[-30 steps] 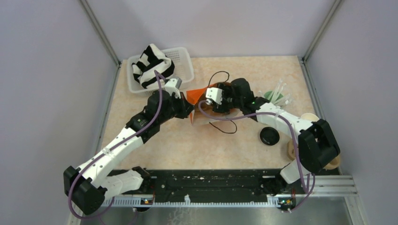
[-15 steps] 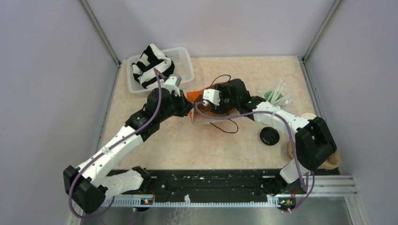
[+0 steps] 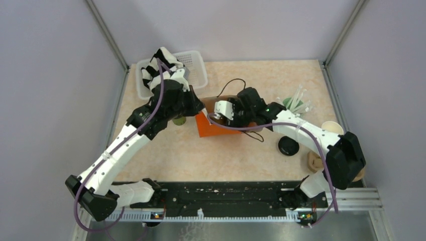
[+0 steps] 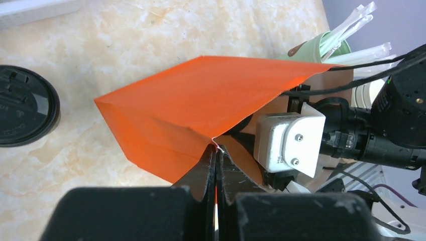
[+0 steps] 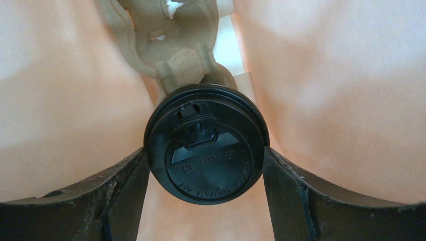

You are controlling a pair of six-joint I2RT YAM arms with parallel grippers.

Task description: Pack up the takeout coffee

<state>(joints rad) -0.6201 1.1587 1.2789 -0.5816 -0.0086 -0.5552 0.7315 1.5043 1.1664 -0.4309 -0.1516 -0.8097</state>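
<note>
The left gripper (image 4: pixel 216 150) was clenched tight on the edge of the orange paper bag (image 4: pixel 201 95), pinching the paper between its 2 closed fingers and holding that side of the mouth up. The bag stood upright on the table (image 3: pixel 236 160), near the middle, with its mouth facing up. The right gripper (image 5: pixel 206 175) reached into that mouth and grasped 1 lidded cup (image 5: pixel 206 150): in the right wrist view, its 2 fingers pressed against opposite sides of the round black lid, and orange-tinted paper walls rose on both sides. Just beyond the cup, deeper in the bag, sat a pale moulded shape (image 5: pixel 166 40), apparently touching the lid's far rim. In the left wrist view, a loose black lid lay on the table beside the bag, apart from it. The mint tumbler (image 3: pixel 296 104) of white straws stood behind the right arm. A white basket (image 3: pixel 193 63) holding a black-and-white striped cloth (image 3: pixel 155 70) sat at the far left corner.
</note>
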